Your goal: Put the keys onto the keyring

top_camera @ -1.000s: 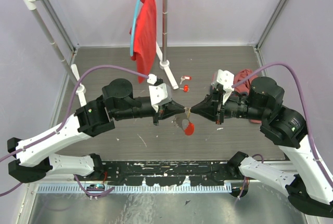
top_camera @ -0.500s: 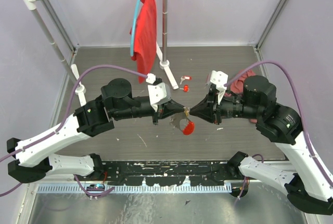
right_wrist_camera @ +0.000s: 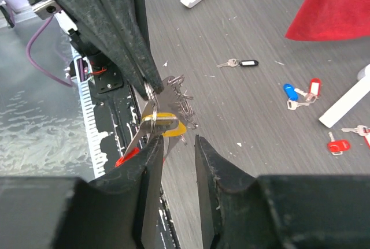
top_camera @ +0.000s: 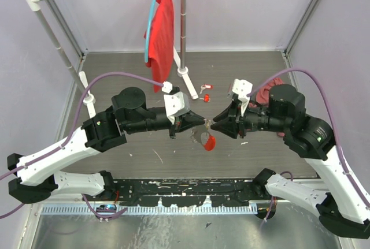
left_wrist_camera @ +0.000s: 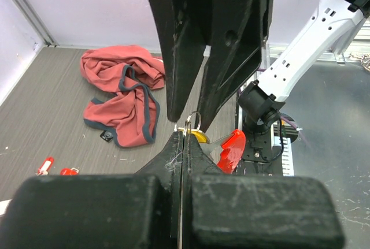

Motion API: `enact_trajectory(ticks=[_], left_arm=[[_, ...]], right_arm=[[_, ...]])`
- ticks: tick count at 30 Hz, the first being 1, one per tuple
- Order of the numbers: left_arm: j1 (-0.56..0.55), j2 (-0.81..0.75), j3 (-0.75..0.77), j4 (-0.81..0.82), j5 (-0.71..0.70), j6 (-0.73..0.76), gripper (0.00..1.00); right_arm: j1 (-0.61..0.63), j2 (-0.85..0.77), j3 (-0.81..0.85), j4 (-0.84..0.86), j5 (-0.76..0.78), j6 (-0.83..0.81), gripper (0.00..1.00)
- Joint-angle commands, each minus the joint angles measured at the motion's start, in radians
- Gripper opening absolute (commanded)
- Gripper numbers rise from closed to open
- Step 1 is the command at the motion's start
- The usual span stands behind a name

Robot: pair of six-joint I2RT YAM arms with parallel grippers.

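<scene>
We see white lower links and black joints on the left arm (top_camera: 104, 130) and right arm (top_camera: 300, 127), a purple cable (top_camera: 115, 75) looping along each, and scuffed black tapered tool fingers (right_wrist_camera: 217, 174).

The middle of the surface (top_camera: 144, 148) is blocked by the left end effector (top_camera: 202, 122) and right end effector (top_camera: 214, 125), set tip to tip, with the keyring (top_camera: 209, 142) hung beneath. Behind them, passage is narrowed by the rack foot (top_camera: 186, 73), hanging red cloth (top_camera: 163, 29), loose keys (top_camera: 203, 96) and crumpled cloth (top_camera: 270, 82). Bare room is found back right.
</scene>
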Motion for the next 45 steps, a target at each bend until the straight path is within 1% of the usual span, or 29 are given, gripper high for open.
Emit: enact_trajectory(ticks=[1,4,9,15,20,32,39,45], left_arm=[[-0.001,-0.03,0.003,0.056,-0.002,-0.005,0.0],[-0.001,-0.033,0.001,0.057,-0.001,-0.01,0.0],[-0.001,-0.037,-0.005,0.071,0.013,-0.028,0.0],[-0.001,-0.033,-0.004,0.077,0.038,-0.041,0.0],[-0.001,-0.037,-0.007,0.087,0.063,-0.05,0.0],[-0.001,-0.034,-0.013,0.106,0.105,-0.059,0.0],[-0.001,-0.035,-0.013,0.114,0.108,-0.061,0.0],[-0.001,-0.036,-0.015,0.12,0.111,-0.066,0.0]], right_arm=[[0.004,-0.056,0.05,0.024,0.03,-0.034,0.36],[0.005,-0.078,0.048,0.051,0.023,-0.039,0.41],[0.004,-0.099,0.019,0.143,-0.012,-0.006,0.48],[0.004,-0.076,-0.008,0.214,-0.065,0.024,0.51],[0.004,-0.066,-0.019,0.242,-0.089,0.034,0.51],[0.003,-0.052,-0.04,0.254,-0.127,0.043,0.32],[0.004,-0.044,-0.049,0.247,-0.145,0.04,0.3],[0.004,-0.042,-0.05,0.245,-0.158,0.036,0.21]])
